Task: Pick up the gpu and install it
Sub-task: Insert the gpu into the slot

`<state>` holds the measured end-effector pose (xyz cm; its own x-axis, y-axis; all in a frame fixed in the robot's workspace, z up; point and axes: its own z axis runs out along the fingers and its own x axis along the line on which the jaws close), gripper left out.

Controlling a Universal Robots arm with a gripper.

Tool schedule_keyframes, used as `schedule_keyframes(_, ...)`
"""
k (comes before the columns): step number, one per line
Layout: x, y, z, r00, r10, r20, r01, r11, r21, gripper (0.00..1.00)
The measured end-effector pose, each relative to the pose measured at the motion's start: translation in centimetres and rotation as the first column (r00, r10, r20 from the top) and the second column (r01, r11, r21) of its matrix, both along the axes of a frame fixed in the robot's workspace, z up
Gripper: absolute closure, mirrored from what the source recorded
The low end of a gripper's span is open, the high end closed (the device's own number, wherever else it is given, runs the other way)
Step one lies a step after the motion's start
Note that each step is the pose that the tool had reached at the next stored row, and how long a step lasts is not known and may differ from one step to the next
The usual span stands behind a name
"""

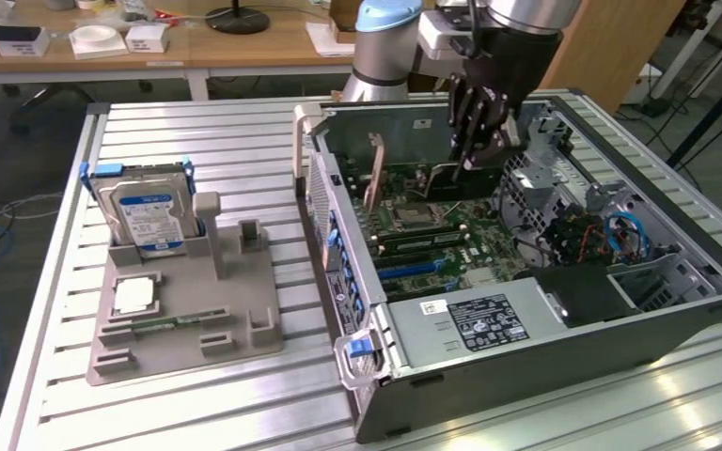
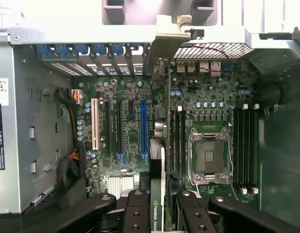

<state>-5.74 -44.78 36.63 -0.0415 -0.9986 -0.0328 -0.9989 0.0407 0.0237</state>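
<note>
Right now my hand (image 1: 479, 141) is down inside the open computer case (image 1: 549, 340), and my fingers (image 2: 138, 209) are mostly closed, one on each flat side of the gpu (image 2: 164, 165), which I hold pinched between them. The card stands on edge and runs straight out from my fingertips, with its green-lettered label between my knuckles and its silver bracket (image 2: 165, 44) at the far end from my hand, up against the slotted rear wall of the case. Directly beneath my grip lies the motherboard (image 2: 122, 99). The card's lower edge is still well above it, and does not touch a slot. Just to one side of the card is the long blue slot (image 2: 143, 127), and further out on that side the white slot (image 2: 95, 124). On the other side of the card sit the empty CPU socket (image 2: 208, 156) with its metal frame and, beyond it, a row of memory slots (image 2: 247, 145). Towards the front of the case, away from my hand, is the gray power supply (image 1: 474, 321) with its label. Well apart from my hand, outside the case on the exterior view's left, a hard drive (image 1: 148, 214) with a blue-white label stands upright in a gray holder (image 1: 192, 324) on the slatted metal table (image 1: 211, 141).
</note>
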Motion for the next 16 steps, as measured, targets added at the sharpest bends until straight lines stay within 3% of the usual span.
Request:
schedule_keyframes(11,0.0,0.00,-1.57,1.0000,0.000,0.0000,0.000,1.0000,0.0000,0.74)
schedule_keyframes(16,0.0,-0.24,-1.84,1.0000,0.000,0.0001,0.000,1.0000,0.0002,0.74)
